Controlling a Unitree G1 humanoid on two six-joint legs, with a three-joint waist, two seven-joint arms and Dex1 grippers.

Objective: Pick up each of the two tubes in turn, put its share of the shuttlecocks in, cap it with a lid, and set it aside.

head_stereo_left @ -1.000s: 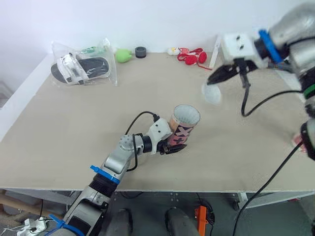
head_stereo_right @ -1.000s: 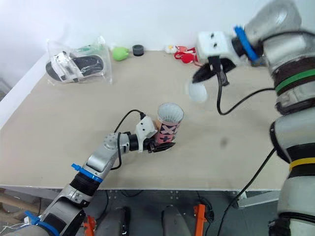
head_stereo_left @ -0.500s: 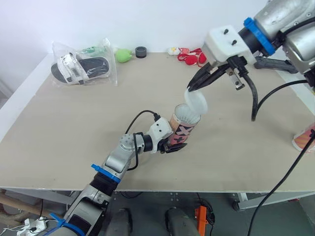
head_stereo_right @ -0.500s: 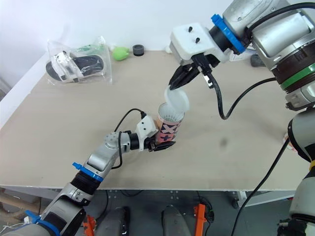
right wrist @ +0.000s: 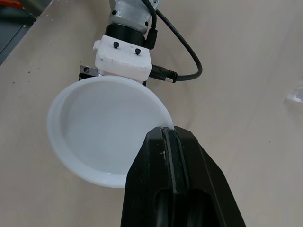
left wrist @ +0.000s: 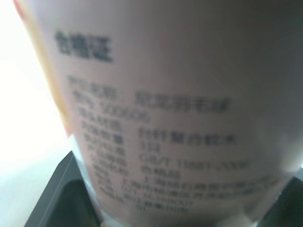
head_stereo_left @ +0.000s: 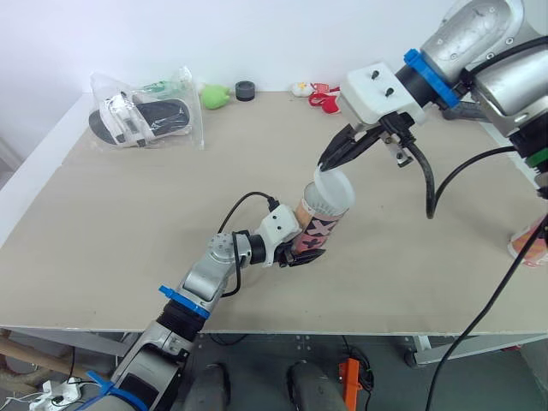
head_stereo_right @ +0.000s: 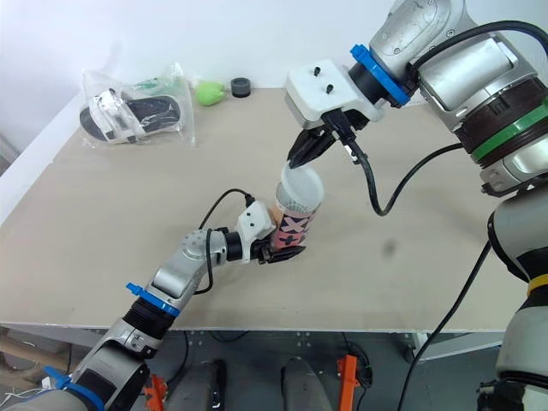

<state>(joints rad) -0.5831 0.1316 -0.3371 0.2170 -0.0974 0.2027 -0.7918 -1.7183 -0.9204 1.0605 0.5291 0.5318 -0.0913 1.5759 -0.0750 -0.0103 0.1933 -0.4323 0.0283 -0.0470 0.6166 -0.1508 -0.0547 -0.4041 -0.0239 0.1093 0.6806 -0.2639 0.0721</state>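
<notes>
table (head_stereo_left: 103, 223): beige top, took up most of the frame in the head views.
r gripper (head_stereo_left: 330, 163): upper centre-right, arm came in from the upper right corner. fingers pressed together on the rim of the lid (head_stereo_left: 334, 181); wrist view showed the rim pinched betw. the two black fingers (right wrist: 151, 156), no gap.
l gripper (head_stereo_left: 304, 253): centre of frame, arm came up from the lower left. fingers clamped on the lower part of the tube (head_stereo_left: 321, 218), one each side; wrist view had the tube's printed label close up w/ a black finger at each lower corner.
clear bag w/ sandal (head_stereo_left: 145, 116): upper left, near the table's far edge.
tube: centre, pink/orange w/ dark x marks, tilted, open mouth toward the upper right. couldn't tell what was inside, lid in the way.
lid: white, shallow, round. sat tilted over the tube mouth, partly overlapping it; couldn't tell if seated.
pinkish cylinder (head_stereo_left: 533, 240): right edge, cut off by frame, behind a cable.
red items (head_stereo_left: 324, 97): top centre, part hidden by the r wrist.
green obj (head_stereo_left: 216, 96) and black ring (head_stereo_left: 246, 90): top, just right of the bag, side by side.
</notes>
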